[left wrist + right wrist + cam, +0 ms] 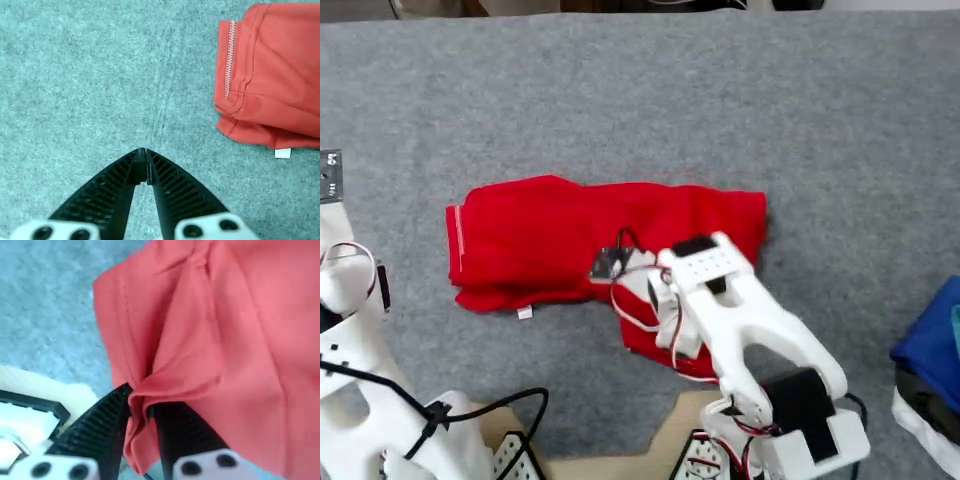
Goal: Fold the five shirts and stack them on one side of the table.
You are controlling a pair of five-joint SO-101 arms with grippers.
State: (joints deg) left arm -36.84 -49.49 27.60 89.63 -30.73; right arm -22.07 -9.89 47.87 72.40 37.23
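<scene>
Cloth in bright red lies across the middle of the high view: this is the red shirt (550, 240). It is spread long ways on the grey surface (620, 100) and looks partly folded, with some bumps and wrinkles. One end of it sits left of the middle. The other end runs to the right of the middle, and part of it goes under the white right arm (750, 330).

The right arm comes in from the bottom of the high view and leans over the lower right part of the shirt. In the right wrist view, the right pincer (139, 399) is squeezed onto a bunched fold of the red shirt (225, 340). The cloth is pinched between the two black fingers (95, 425) and puffs out around them. A strip of the grey surface (45, 300) shows next to the shirt's edge.

The left arm (350, 350) is in the lower left corner of the high view, apart from the shirt. In the left wrist view, the left pincer (144, 160) is pressed together, tip against tip, with nothing in it. It is over bare grey surface (75, 75). The red shirt (275, 75) lies off to one side of it, not touching. A hem with a line of pale stitches and a small white tag (282, 153) show at that end.

At the right edge of the high view sits a pile (930, 350) of cloth, blue on top and white under it, well apart from the red shirt.
</scene>
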